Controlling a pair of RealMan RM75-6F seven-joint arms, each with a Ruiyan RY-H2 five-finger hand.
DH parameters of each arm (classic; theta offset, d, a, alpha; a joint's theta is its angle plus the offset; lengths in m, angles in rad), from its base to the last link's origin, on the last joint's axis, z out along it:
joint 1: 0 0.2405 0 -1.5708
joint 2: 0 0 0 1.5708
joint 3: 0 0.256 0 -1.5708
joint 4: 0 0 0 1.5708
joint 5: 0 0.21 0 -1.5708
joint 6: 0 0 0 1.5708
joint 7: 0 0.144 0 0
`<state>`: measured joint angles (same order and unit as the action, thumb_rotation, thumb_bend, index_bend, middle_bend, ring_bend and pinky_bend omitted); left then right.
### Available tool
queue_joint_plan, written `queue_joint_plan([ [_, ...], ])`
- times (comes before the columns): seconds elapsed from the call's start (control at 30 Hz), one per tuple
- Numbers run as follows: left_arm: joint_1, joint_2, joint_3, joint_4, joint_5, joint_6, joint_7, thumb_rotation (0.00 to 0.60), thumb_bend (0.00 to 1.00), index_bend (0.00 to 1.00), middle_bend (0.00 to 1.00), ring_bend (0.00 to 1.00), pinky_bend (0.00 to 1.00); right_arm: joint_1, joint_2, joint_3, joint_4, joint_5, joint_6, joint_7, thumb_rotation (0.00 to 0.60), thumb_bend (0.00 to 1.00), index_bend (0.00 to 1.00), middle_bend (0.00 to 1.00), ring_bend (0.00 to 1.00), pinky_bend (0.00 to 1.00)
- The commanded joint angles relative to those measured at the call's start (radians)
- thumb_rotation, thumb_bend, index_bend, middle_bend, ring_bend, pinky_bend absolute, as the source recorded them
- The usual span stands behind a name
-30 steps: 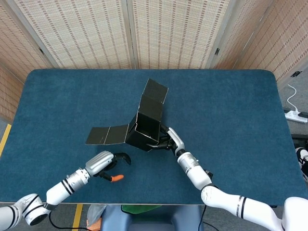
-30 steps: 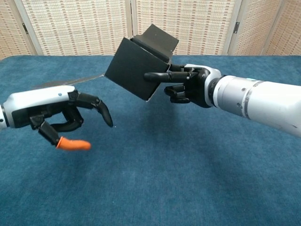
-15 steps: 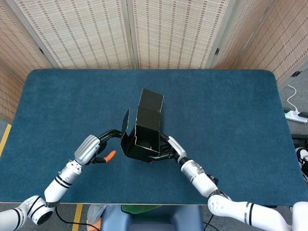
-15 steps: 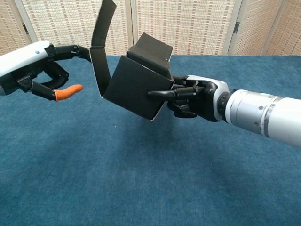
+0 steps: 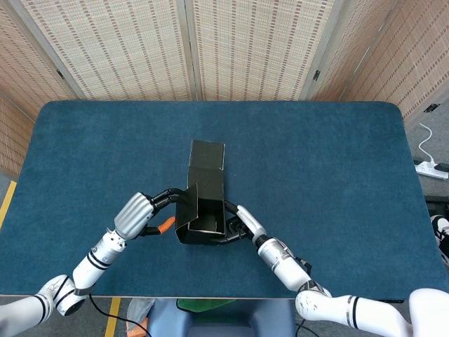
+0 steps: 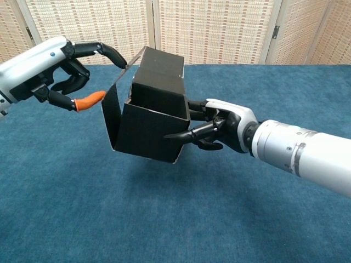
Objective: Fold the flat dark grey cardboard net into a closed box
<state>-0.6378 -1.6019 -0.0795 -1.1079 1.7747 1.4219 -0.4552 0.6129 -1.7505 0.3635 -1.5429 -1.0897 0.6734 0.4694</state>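
Observation:
The dark grey cardboard net [image 5: 202, 203] [image 6: 148, 118] is partly folded into an open box, held in the air above the blue table. My right hand [image 5: 238, 223] [image 6: 216, 129] grips the box's right wall from the side. My left hand [image 5: 144, 214] [image 6: 66, 68] is at the box's left, its fingers spread; one fingertip touches the top of the raised left flap [image 6: 112, 104]. A long flap [image 5: 208, 156] sticks out from the box's far side.
The blue table top [image 5: 337, 175] stretches around the box. Wicker screens [image 5: 245, 49] stand behind the far edge. A white power strip [image 5: 431, 168] lies on the floor at the right.
The left flap has swung up against the box's side, pushed by my left hand. The box has shifted left and lower in the head view, turning so that its opening faces up.

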Motion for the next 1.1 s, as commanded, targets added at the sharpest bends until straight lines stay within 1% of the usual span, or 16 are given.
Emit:
queue_joint_plan([
  [0.03,-0.011,-0.038,0.010,0.062,0.026,0.031,0.006,0.600,0.41,0.37,0.35,0.87,0.95,0.007,-0.008,-0.007,0.012,-0.003,0.003,-0.006,0.600,0.22,0.41,0.45,0.81,1.00],
  [0.1,-0.016,-0.061,0.020,0.113,0.040,0.042,0.013,0.600,0.40,0.38,0.36,0.87,0.95,0.014,-0.016,-0.015,0.030,-0.008,0.006,-0.014,0.600,0.22,0.41,0.45,0.81,1.00],
  [0.17,-0.028,-0.113,0.047,0.206,0.064,0.043,0.006,0.600,0.40,0.39,0.36,0.87,0.95,0.027,-0.043,-0.032,0.084,-0.014,0.009,-0.032,0.600,0.22,0.41,0.45,0.81,1.00],
  [0.2,-0.031,-0.142,0.055,0.256,0.069,0.049,-0.010,0.600,0.40,0.39,0.36,0.87,0.95,0.032,-0.061,-0.036,0.110,-0.016,0.013,-0.032,0.600,0.22,0.41,0.45,0.81,1.00],
  [0.3,-0.038,-0.198,0.073,0.351,0.076,0.063,-0.043,0.600,0.40,0.40,0.37,0.87,0.94,0.040,-0.092,-0.048,0.160,-0.024,0.017,-0.026,0.600,0.22,0.41,0.45,0.81,1.00],
  [0.5,-0.059,-0.267,0.115,0.496,0.095,0.062,-0.052,0.600,0.40,0.40,0.37,0.87,0.94,0.051,-0.137,-0.062,0.245,-0.049,0.027,-0.011,0.600,0.22,0.41,0.45,0.81,1.00],
  [0.6,-0.069,-0.284,0.131,0.543,0.100,0.060,-0.045,0.600,0.40,0.40,0.37,0.87,0.94,0.053,-0.153,-0.068,0.280,-0.063,0.033,-0.001,0.600,0.22,0.41,0.45,0.81,1.00],
  [0.77,-0.080,-0.295,0.152,0.576,0.097,0.052,-0.038,0.600,0.40,0.40,0.36,0.87,0.94,0.054,-0.168,-0.075,0.315,-0.081,0.037,0.023,0.600,0.22,0.41,0.45,0.81,1.00],
  [0.93,-0.090,-0.303,0.169,0.594,0.100,0.053,-0.018,0.600,0.40,0.39,0.36,0.87,0.93,0.053,-0.172,-0.085,0.325,-0.106,0.048,0.036,0.600,0.22,0.41,0.45,0.81,1.00],
  [1.1,-0.106,-0.296,0.192,0.604,0.110,0.046,0.027,0.600,0.40,0.37,0.36,0.86,0.93,0.048,-0.176,-0.100,0.327,-0.132,0.074,0.031,0.600,0.22,0.41,0.45,0.81,1.00],
])
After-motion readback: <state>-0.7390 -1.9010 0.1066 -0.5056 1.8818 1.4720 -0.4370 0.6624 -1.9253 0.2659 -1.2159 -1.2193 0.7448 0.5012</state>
